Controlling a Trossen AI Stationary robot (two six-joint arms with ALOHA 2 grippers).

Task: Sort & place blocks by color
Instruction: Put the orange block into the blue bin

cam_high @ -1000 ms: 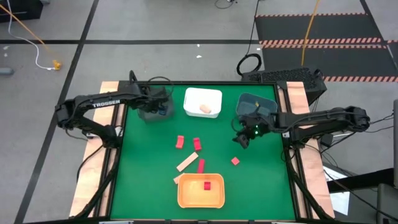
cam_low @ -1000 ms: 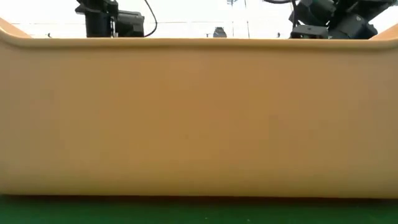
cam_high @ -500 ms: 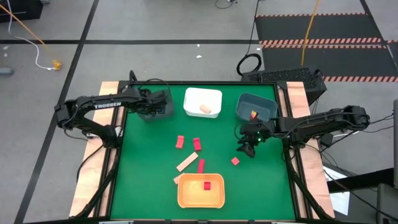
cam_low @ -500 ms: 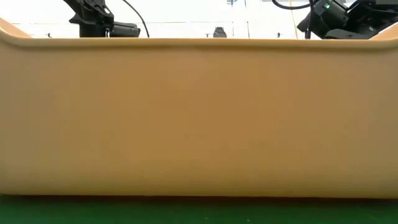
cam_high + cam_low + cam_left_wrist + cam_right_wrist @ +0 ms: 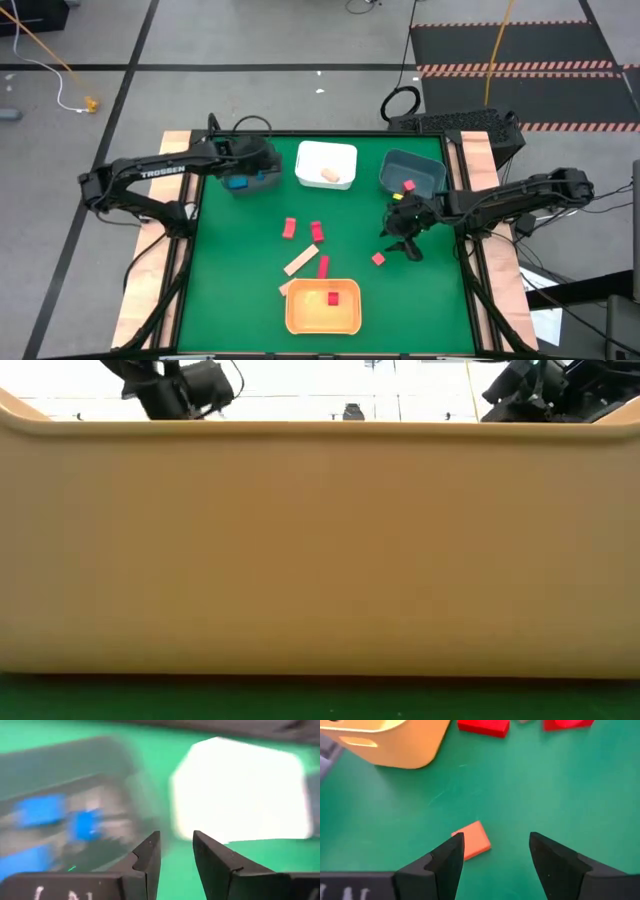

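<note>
My right gripper (image 5: 400,243) (image 5: 495,855) hangs open just above the mat, with a small red block (image 5: 471,846) (image 5: 378,258) lying flat beside one fingertip, untouched. My left gripper (image 5: 258,172) (image 5: 176,851) is over the far-left grey bin (image 5: 240,182), which holds blue blocks (image 5: 85,824); its fingers are slightly apart and empty. Three red blocks (image 5: 317,231) and a tan bar (image 5: 300,262) lie mid-table. A short tan piece (image 5: 285,288) rests by the orange bin (image 5: 322,318). Another red block (image 5: 408,186) lies in the far-right grey bin (image 5: 425,165).
A white bin (image 5: 326,152) with a tan block (image 5: 329,175) stands at the far middle. The orange bin at the near edge holds a red block (image 5: 335,297), and its wall (image 5: 320,550) fills the low view. Bare green mat lies on the near left and near right.
My right gripper has moved from above the far-right grey bin toward the near edge and down to the loose red block; a red block now shows in that bin. My left arm has shifted slightly over the left grey bin, uncovering a blue block.
</note>
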